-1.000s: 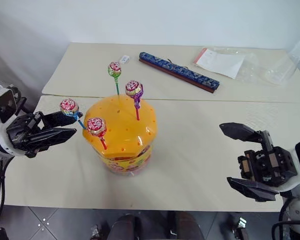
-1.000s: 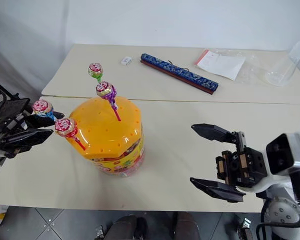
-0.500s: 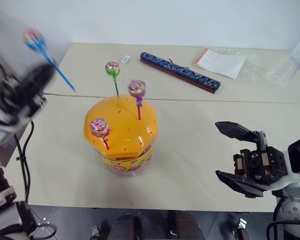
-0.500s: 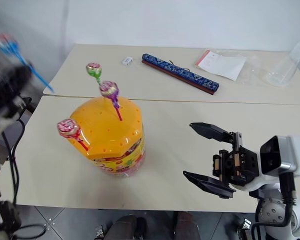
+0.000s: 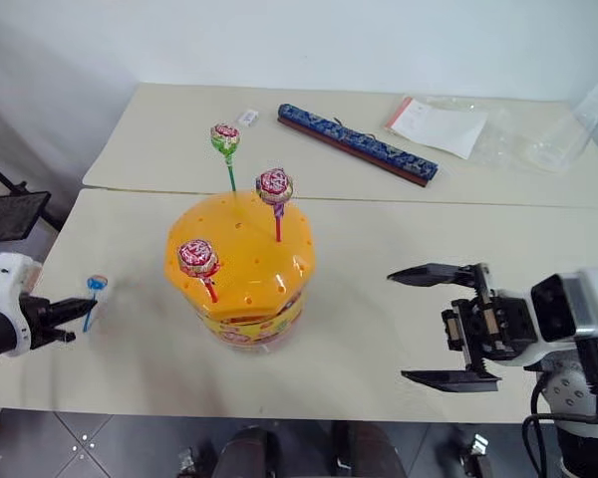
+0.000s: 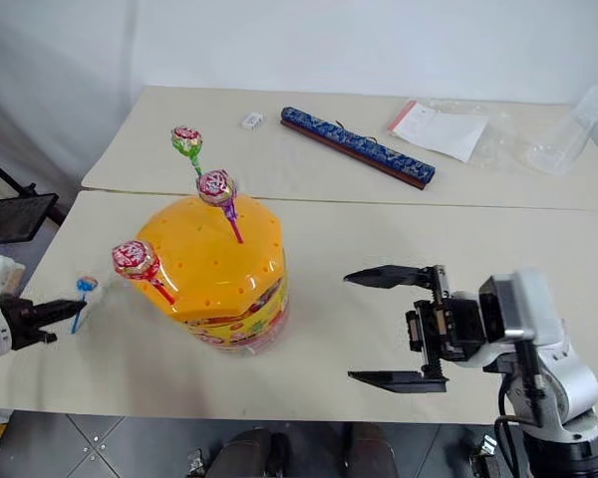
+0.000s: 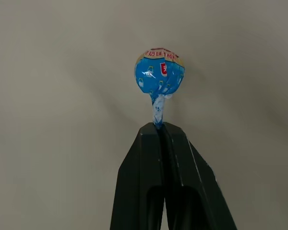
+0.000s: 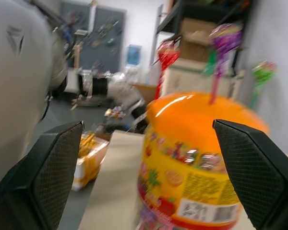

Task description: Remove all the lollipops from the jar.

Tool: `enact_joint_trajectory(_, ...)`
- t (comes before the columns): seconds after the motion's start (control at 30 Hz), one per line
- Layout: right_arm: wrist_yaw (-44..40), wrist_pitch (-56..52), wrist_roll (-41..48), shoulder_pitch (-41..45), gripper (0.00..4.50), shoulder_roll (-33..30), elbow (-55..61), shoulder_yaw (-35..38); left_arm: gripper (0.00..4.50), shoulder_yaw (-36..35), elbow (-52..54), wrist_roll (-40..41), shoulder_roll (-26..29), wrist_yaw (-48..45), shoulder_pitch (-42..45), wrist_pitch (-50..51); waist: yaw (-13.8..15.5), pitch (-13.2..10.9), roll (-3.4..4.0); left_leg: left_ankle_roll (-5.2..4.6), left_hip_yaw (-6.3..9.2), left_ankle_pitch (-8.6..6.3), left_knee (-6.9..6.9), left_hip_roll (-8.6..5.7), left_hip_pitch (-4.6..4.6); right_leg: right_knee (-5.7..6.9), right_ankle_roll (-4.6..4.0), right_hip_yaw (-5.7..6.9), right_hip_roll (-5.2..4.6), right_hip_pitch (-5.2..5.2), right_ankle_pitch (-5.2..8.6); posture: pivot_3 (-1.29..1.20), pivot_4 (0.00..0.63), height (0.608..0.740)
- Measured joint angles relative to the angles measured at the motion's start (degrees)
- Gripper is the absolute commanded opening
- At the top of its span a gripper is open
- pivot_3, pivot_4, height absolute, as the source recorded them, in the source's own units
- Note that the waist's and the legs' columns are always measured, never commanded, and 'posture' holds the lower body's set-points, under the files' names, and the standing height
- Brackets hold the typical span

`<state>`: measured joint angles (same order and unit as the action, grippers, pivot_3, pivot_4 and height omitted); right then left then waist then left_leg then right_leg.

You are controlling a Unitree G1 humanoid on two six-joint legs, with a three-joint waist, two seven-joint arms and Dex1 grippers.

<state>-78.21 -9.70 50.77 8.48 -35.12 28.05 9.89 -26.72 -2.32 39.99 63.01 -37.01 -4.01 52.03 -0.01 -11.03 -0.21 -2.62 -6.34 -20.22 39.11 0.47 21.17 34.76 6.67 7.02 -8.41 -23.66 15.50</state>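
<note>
At the far left, over the near left edge of the cream desk, the left pincer has its two black fingers pressed together on the thin blue stick of a blue-wrapped lollipop; the candy head stands just past the fingertips, above the desk surface and well apart from the jar. In the left wrist view the blue lollipop head rises straight out of the closed fingertips against the plain desk top.

Right of it stands the jar, a round tub with an orange domed lid dotted with small holes and a yellow printed label around its base. Three lollipops are stuck in the lid: a red-wrapped one on a red stick at the near left side, a green one on a green stick at the far side, and a pink-purple one near the top.

Further right, the right pincer hangs beside the jar with its fingers spread wide, empty, pointing toward the jar and apart from it.

On the far desk lie a long dark blue box, a clear plastic bag with a white paper and a small white packet.
</note>
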Motion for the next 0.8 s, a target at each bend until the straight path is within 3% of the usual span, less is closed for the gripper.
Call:
enact_joint_trajectory(0.07,-0.4,0.8,-1.3,0.0,4.50,0.0,-1.7,-0.3,0.05,-1.0,2.7,0.0,-0.5,0.2,-0.8,2.1,-0.1,0.0,0.00,0.01,-0.01,-0.01,0.00,0.02,0.00,0.00,-0.01,0.00,0.00,-0.01,0.00,0.00,0.150,0.740)
enact_joint_trajectory(0.1,-0.5,1.0,-1.7,0.0,4.50,0.0,-2.1,-0.4,0.50,-1.3,3.7,0.0,-0.6,0.1,-1.3,2.7,-0.1,0.0,0.02,0.02,-0.02,-0.01,0.00,0.02,0.00,0.02,-0.02,0.00,0.01,-0.02,0.01,0.00,0.150,0.740)
enact_joint_trajectory(0.3,-1.1,2.2,-1.8,-0.1,4.50,0.1,-3.2,-0.3,2.17,-1.7,3.1,-3.7,-0.5,-7.2,-3.7,-4.3,-0.2,0.0,0.02,0.03,-0.12,-0.01,0.00,0.09,-0.02,0.02,-0.08,0.05,0.08,-0.04,0.04,0.00,0.150,0.740)
enact_joint_trajectory(0.47,-2.1,2.8,-0.6,-1.3,4.50,0.1,-4.5,2.3,3.70,-5.9,-5.4,-7.8,-0.6,-18.5,-1.7,-22.8,-0.1,0.0,0.02,0.01,-0.23,-0.03,0.00,0.10,-0.01,-0.01,-0.08,0.42,0.06,-0.08,0.05,0.00,0.150,0.740)
enact_joint_trajectory(0.6,-2.6,3.4,0.2,-2.5,4.50,0.1,-5.4,3.9,3.70,-8.2,-7.7,-7.1,-1.1,-25.6,1.4,-30.0,0.0,0.0,0.00,-0.04,-0.24,-0.03,0.00,0.06,-0.01,0.01,-0.06,0.52,-0.02,-0.06,0.03,0.00,0.150,0.740)
enact_joint_trajectory(0.8,2.3,2.4,6.4,-4.4,4.50,0.3,-5.3,11.7,3.70,-9.6,-2.0,11.3,-6.1,-25.6,19.1,-15.9,0.7,0.0,-0.07,-0.07,-0.05,-0.01,0.16,0.03,-0.09,0.18,-0.04,0.42,-0.04,0.13,0.02,0.00,0.150,0.740)
